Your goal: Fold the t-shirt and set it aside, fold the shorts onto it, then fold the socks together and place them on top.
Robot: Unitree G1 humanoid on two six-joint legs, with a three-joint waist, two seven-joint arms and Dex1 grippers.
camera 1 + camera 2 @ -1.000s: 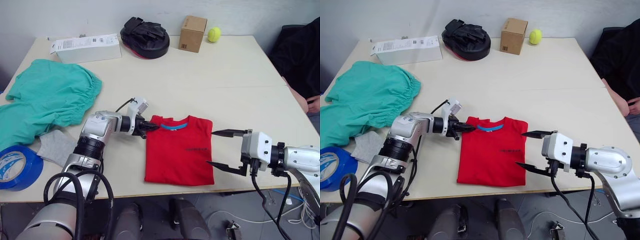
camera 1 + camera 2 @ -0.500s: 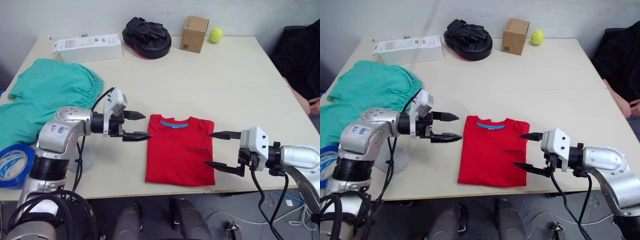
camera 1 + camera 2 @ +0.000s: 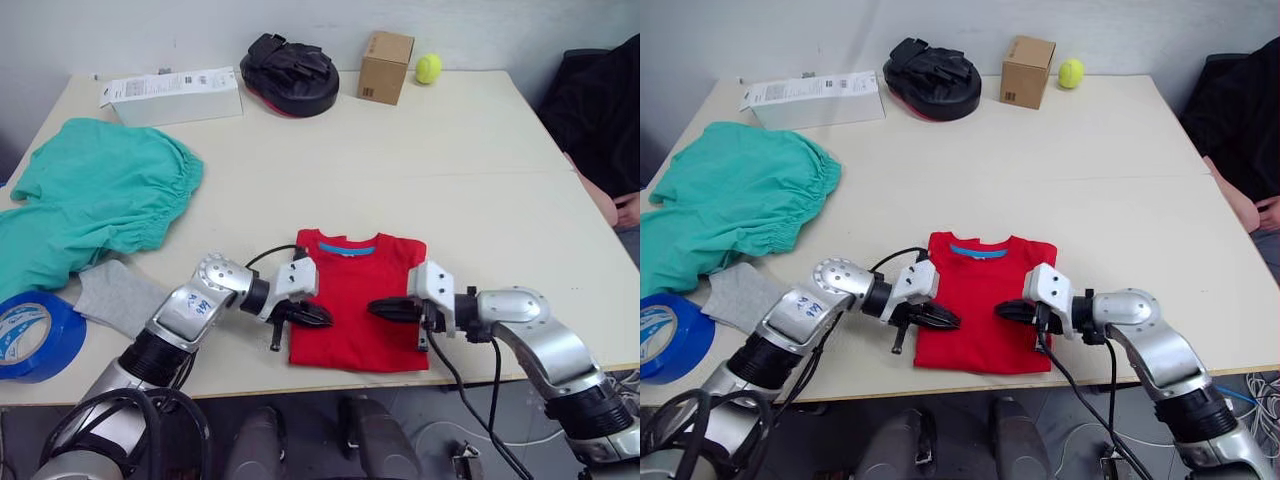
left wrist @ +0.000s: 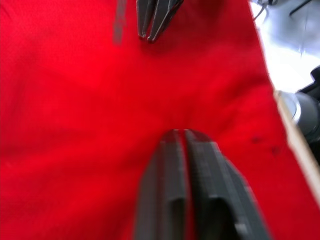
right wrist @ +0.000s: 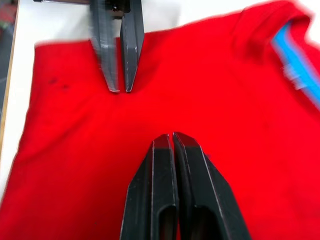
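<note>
The red t-shirt lies folded into a rough square near the table's front edge, blue collar band facing away from me. My left gripper is shut, its tips resting on the shirt's left half. My right gripper is shut too, tips on the right half, pointing at the left one across a small gap. Whether either pinches fabric I cannot tell. The teal-green shorts lie spread at the far left. A grey sock lies below them.
A blue tape roll sits at the front left corner. Along the back stand a white box, a black pad, a cardboard box and a tennis ball. A person's arm is at the right edge.
The right gripper was open beside the shirt, the left one already shut at the shirt's left edge. They have moved inward onto it from either side, and the right one has shut. The left arm has swung down and right.
</note>
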